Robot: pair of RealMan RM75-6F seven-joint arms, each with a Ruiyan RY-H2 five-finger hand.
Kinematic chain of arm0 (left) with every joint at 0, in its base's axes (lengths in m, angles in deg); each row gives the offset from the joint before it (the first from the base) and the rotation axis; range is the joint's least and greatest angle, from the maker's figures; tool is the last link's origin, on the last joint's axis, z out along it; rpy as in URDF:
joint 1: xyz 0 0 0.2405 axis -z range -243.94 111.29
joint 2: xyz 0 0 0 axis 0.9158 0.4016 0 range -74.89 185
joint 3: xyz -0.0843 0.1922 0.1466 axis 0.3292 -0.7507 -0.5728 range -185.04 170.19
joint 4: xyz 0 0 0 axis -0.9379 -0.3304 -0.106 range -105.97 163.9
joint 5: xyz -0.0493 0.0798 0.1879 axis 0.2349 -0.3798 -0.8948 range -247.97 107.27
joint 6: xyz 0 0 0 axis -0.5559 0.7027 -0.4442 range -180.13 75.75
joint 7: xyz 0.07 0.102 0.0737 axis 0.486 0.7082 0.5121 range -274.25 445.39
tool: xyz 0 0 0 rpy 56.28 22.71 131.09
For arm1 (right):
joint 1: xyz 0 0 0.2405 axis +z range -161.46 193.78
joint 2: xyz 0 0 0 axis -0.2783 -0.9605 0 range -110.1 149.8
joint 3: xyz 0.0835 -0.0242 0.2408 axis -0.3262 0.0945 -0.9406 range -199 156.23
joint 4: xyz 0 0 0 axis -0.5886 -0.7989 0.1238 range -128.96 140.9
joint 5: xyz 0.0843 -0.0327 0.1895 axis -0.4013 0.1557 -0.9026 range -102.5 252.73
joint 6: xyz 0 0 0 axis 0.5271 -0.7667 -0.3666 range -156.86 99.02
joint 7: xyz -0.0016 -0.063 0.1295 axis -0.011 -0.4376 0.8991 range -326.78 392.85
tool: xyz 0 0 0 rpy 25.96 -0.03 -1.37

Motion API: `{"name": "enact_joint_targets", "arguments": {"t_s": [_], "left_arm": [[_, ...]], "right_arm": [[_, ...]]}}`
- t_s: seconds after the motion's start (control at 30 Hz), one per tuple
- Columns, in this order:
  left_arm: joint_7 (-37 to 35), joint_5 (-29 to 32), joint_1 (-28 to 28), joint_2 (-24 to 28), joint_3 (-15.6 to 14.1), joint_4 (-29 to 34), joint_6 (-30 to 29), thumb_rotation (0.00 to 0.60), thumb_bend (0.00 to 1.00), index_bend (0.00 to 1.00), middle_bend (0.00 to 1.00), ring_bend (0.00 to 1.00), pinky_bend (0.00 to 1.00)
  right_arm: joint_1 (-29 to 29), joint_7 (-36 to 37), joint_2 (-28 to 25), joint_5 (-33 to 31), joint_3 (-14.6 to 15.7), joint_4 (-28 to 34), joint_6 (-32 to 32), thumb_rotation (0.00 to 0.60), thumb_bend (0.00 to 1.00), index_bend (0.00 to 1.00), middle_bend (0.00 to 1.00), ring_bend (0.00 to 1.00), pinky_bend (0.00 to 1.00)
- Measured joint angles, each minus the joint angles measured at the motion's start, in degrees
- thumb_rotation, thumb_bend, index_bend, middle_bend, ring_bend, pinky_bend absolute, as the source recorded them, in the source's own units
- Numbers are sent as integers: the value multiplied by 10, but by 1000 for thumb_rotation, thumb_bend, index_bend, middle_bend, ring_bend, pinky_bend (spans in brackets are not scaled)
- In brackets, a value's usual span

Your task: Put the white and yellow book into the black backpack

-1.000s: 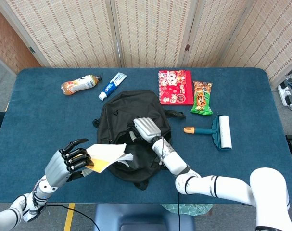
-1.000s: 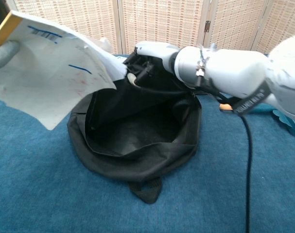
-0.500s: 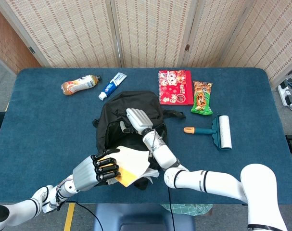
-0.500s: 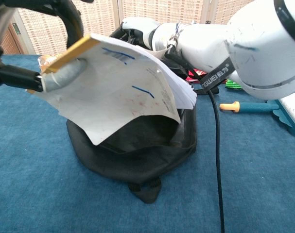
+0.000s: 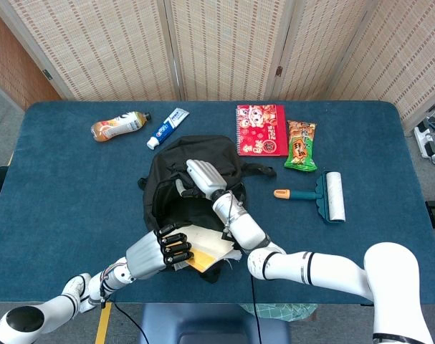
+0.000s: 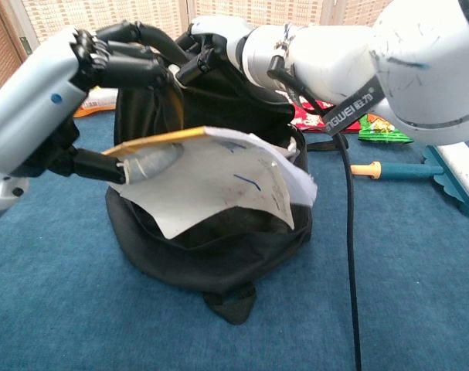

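backpack [image 6: 219, 263] interior: mostly covered by the white and yellow book [image 6: 219, 182] lying across its opening
right hand [image 5: 201, 179] fingertips: tucked behind the backpack rim
lint roller [image 6: 450, 174]: cut off at the right edge in chest view

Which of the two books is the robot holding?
The white and yellow book, gripped by the left hand over the black backpack. The red book lies untouched on the table.

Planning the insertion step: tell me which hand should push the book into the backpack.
Left. The left hand already holds the white and yellow book at the black backpack mouth. The right hand grips the upper rim, holding it open, so it seems best kept there.
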Motion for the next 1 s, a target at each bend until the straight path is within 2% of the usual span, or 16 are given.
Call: {"name": "enact_joint_targets", "arguments": {"t_s": [0.2, 0.5, 0.8, 0.87, 1.0], "left_arm": [[10, 0, 0, -36, -20, -60, -5, 600, 555, 692, 706, 589, 339], [17, 36, 3, -79, -18, -141, -1, 600, 558, 694, 712, 596, 343], [83, 50, -4, -94, -39, -158, 36, 600, 566, 698, 713, 595, 342], [93, 60, -4, -96, -35, -155, 35, 600, 571, 698, 715, 596, 343], [116, 90, 0, -99, -8, -146, 30, 600, 586, 704, 715, 596, 345]], "right_arm": [[6, 5, -1, -1, 3, 3, -3, 600, 672, 626, 492, 467, 439], [10, 13, -4, -3, 8, 10, -9, 600, 671, 624, 491, 470, 439], [12, 16, -6, -3, 14, 16, -15, 600, 672, 624, 491, 471, 439], [12, 17, -6, -4, 14, 17, -17, 600, 672, 623, 491, 471, 439], [12, 19, -6, -2, 15, 20, -22, 600, 671, 622, 492, 471, 439]]}}
